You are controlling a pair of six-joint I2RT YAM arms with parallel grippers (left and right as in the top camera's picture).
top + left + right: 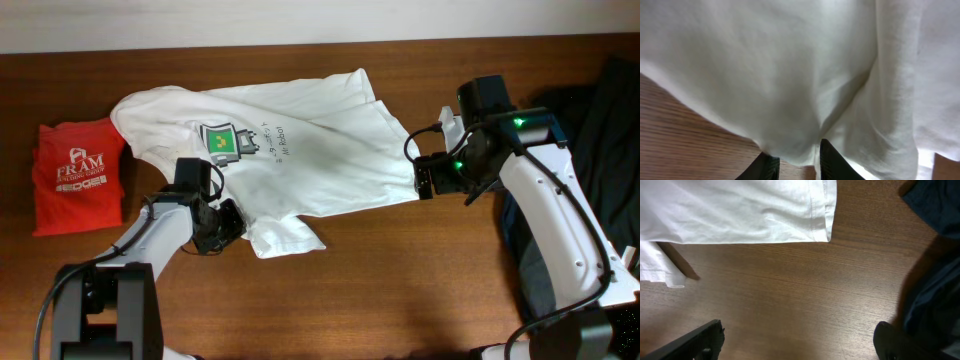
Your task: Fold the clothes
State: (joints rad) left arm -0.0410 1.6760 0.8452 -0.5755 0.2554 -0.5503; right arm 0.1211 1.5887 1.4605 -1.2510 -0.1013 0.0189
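White cotton T-shirt with green print [310, 150] lies spread and rumpled mid-table on brown wooden table [400, 280]. Left gripper [222, 225] is clamped on its near fold. Right gripper [428, 178] has jaws wide apart over bare wood, just beside the hem corner. Folded red printed cloth [78, 178] lies on the left arm's side, dark garment [600, 110] on the right arm's.

Overhead looks straight down at the shirt [310, 140] — left wrist sits close against it, right wrist looks from farther off at its hem.

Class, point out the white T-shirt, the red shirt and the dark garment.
white T-shirt [320, 150], overhead view, plain middle
red shirt [80, 172], overhead view, white lettering
dark garment [615, 110], overhead view, upper fold
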